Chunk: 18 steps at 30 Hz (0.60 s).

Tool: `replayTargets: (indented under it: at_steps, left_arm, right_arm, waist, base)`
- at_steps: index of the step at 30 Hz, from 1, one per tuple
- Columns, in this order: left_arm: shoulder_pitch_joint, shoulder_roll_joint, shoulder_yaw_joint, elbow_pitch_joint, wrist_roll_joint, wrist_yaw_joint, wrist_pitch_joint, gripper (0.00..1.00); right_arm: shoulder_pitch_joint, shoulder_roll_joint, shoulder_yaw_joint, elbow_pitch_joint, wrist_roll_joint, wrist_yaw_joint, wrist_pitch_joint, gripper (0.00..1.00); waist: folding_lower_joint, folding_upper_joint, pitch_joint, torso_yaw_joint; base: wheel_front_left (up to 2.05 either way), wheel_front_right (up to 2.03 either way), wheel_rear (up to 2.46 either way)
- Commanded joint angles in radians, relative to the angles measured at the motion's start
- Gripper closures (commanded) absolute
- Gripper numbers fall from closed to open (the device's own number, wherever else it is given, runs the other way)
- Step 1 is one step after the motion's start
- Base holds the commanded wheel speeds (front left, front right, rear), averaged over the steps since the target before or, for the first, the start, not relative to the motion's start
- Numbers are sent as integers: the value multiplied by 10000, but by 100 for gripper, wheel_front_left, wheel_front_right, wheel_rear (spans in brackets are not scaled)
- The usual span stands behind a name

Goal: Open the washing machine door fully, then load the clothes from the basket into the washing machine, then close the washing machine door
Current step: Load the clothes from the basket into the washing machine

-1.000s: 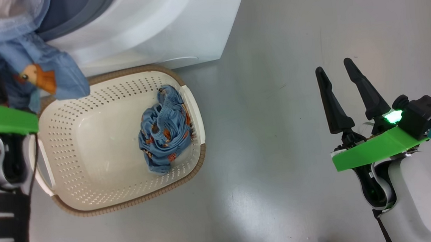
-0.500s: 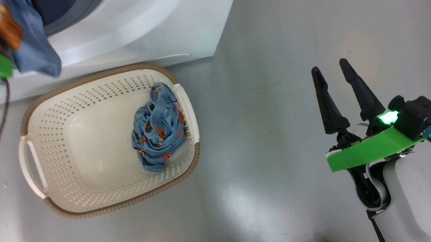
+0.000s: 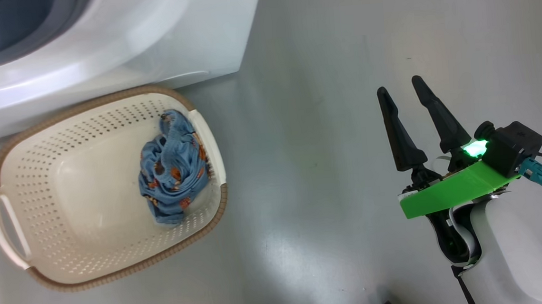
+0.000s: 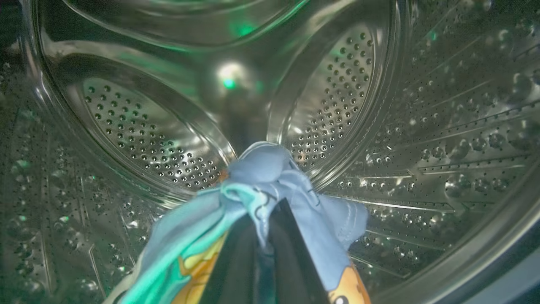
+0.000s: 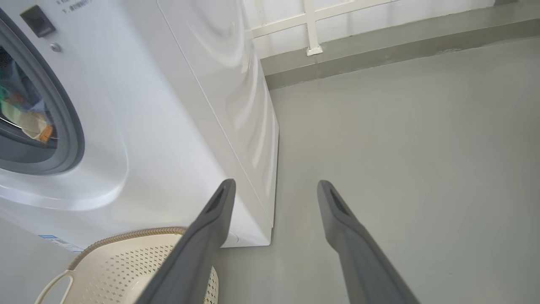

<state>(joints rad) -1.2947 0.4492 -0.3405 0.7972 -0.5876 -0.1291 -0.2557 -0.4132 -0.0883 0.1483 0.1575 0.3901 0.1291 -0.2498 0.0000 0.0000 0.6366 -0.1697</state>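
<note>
In the left wrist view my left gripper (image 4: pixel 263 211) is shut on a light blue garment (image 4: pixel 270 169) with orange prints, held inside the perforated steel drum (image 4: pixel 379 105) of the washing machine (image 3: pixel 149 46). Another crumpled piece of the clothes (image 3: pixel 172 173) lies at the right side of the basket (image 3: pixel 117 272), which stands on the floor against the machine's front. My right gripper (image 3: pixel 400 90) hangs open and empty over bare floor, well to the right of the basket. Its fingers (image 5: pixel 211 223) point past the machine's corner. The washing machine door is out of view.
Grey floor (image 3: pixel 307 121) stretches between the basket and my right arm. In the right wrist view the machine's white side (image 5: pixel 236 84) runs back toward a wall with a white rail (image 5: pixel 312 25). The grey rubber ring (image 5: pixel 67 122) frames the opening, where cloth shows.
The head camera has swung, shifting the whole picture left. My left gripper and the blue garment it holds rose out of the head view, toward the machine's opening. The right arm held still.
</note>
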Motion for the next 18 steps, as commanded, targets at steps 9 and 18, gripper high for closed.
replayTargets:
  at_steps: [9,18]
  left_arm:
    - [466,530,-182,1144,174,-15,-61,100]
    - [-167,492,-1408,2484,-692,-15,149,0]
  right_arm:
    - [295,146,314,-225,146,16,-120,0]
    - [295,137,286,-201,163,16,-120,0]
  waist:
    - [0,0,-31,-287]
    - [0,0,-72,-116]
  base:
    - [0,0,0]
    - [0,0,0]
